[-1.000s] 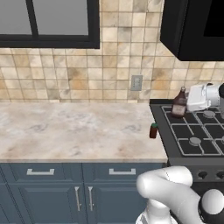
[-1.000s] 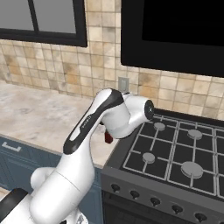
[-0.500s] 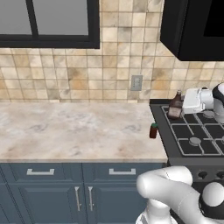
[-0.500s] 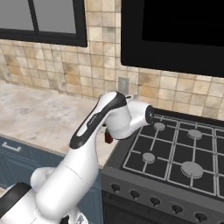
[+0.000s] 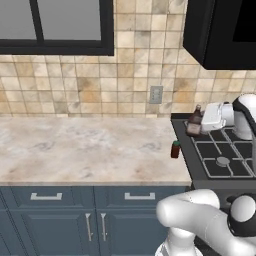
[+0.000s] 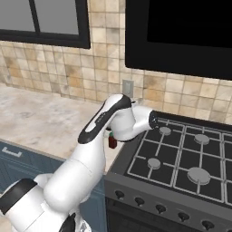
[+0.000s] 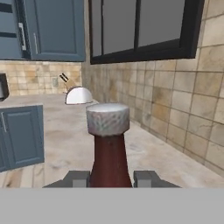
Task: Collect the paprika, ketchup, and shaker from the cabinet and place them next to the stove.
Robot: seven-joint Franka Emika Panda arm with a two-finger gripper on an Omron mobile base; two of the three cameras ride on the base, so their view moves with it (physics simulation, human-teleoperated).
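the marble desk (image 5: 85, 150) runs under the tiled wall up to the black stove (image 5: 220, 155). over the stove's rear left corner the claw (image 7: 111, 178) is clenched on the ketchup (image 5: 194, 124), a dark brown-red bottle with a pale cap, fingers (image 7: 78, 178) either side of its neck. the paprika (image 5: 175, 149), a small dark red jar with a green lid, stands upright on the desk just beside the stove's left edge.
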